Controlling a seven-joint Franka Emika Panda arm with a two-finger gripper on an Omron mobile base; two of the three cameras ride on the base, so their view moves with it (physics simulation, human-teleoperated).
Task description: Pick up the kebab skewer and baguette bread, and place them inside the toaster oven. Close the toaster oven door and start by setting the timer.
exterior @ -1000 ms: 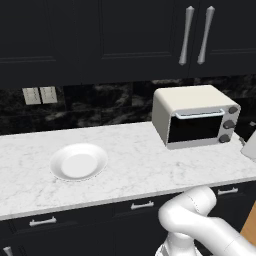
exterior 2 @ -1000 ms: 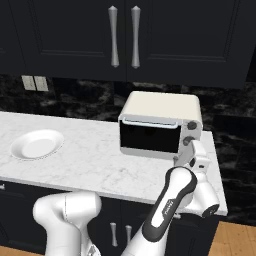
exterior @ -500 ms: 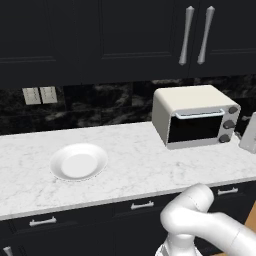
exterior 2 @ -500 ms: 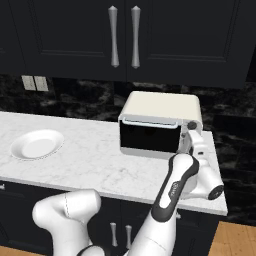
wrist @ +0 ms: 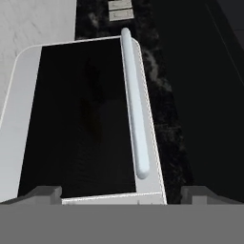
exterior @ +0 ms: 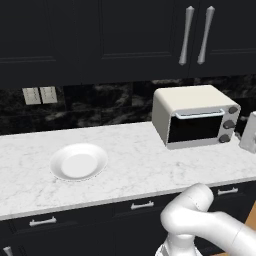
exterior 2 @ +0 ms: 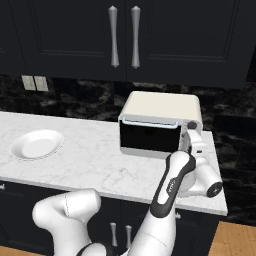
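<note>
We see a simulated kitchen w/ dark cabinets and a white marble counter (exterior: 130, 165). The toaster oven (exterior: 192, 122) sits on the counter toward its right end, against the black stone backsplash; it is cream-white w/ three knobs (exterior: 229, 124) stacked down its right side. The toaster oven door (exterior 2: 150, 139) is shut, dark glass w/ a pale bar handle (wrist: 134, 102) along its top edge. Well apart to the left on the counter lies a round white plate (exterior: 78, 162), nothing on it. Two wall outlets (exterior: 39, 95) show on the backsplash above the plate.

In the right base view the white arm reaches up and across to the oven's front right corner, and the gripper (exterior 2: 191, 141) sits right by the knobs. In the hand view (rolled sideways, so the handle runs top to bottom) the two fingertips (wrist: 43, 194) stand spread wide apart at the bottom, w/ the door's glass and handle between them; nothing is pinched. Skewer and baguette: we cannot tell where they are
</note>
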